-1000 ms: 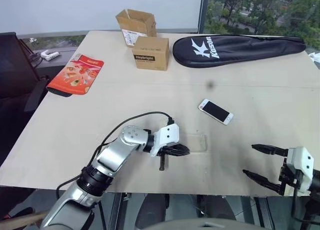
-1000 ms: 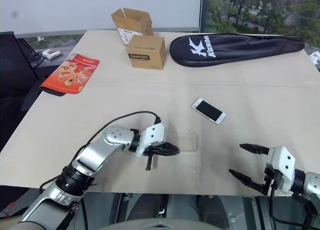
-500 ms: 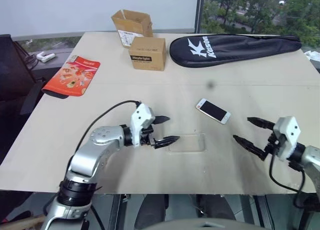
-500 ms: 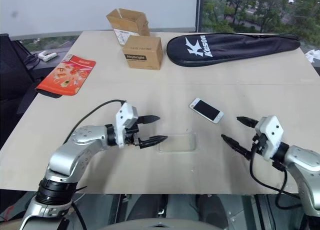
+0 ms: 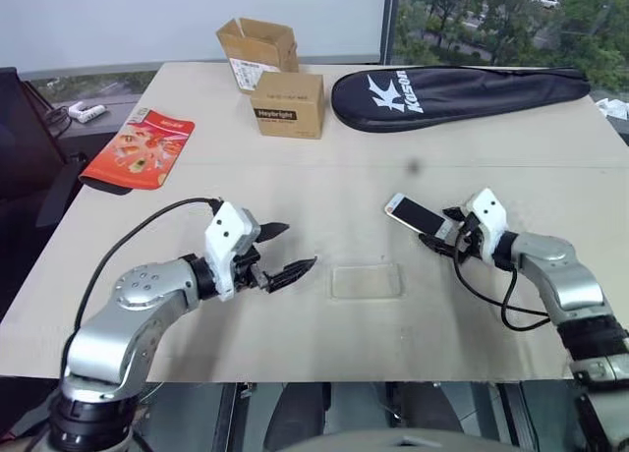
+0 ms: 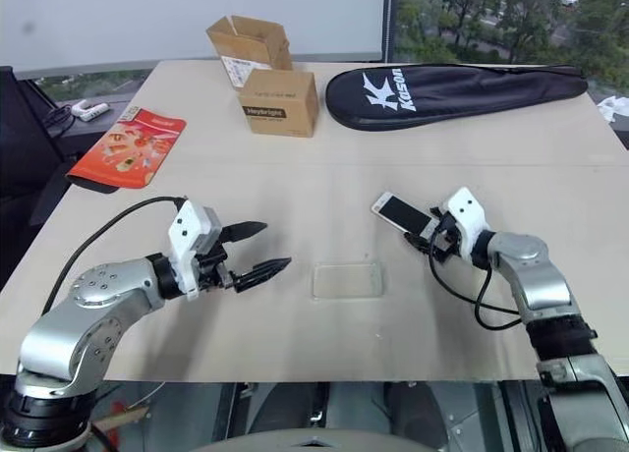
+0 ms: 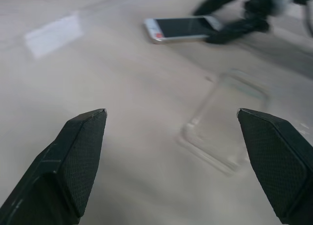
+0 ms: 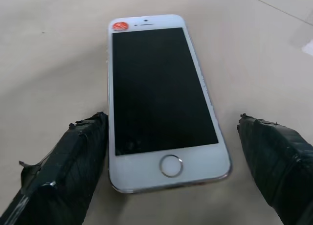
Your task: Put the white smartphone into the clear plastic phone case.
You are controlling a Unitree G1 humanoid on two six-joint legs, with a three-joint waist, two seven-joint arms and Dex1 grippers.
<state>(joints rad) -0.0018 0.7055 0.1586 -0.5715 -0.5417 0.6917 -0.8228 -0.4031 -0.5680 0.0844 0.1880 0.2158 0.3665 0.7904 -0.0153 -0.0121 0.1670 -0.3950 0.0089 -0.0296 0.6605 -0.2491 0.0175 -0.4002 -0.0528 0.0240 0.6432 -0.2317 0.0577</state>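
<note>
The white smartphone [image 5: 413, 214] lies flat and screen up on the tan table, right of centre. My right gripper [image 5: 437, 228] is open around its home-button end. In the right wrist view one finger [image 8: 73, 166] sits close to the phone [image 8: 161, 102] and the other [image 8: 279, 156] stands just off its far side. The clear plastic phone case [image 5: 366, 280] lies flat nearer the front edge, touched by nothing. My left gripper [image 5: 295, 248] hovers open to the left of it with nothing between its fingers. The left wrist view shows the case [image 7: 222, 127] ahead and the phone [image 7: 183, 28] beyond.
At the back stand two cardboard boxes [image 5: 257, 44] [image 5: 290, 103] and a long black racket bag [image 5: 462, 90]. A red packet [image 5: 142, 147] lies at the table's left edge [image 5: 59, 236]. The table's front edge [image 5: 324, 373] runs well below the case.
My left gripper has opened, lifted and drawn back to the left, away from the case. My right gripper has swung forward from the front edge to the phone's near end.
</note>
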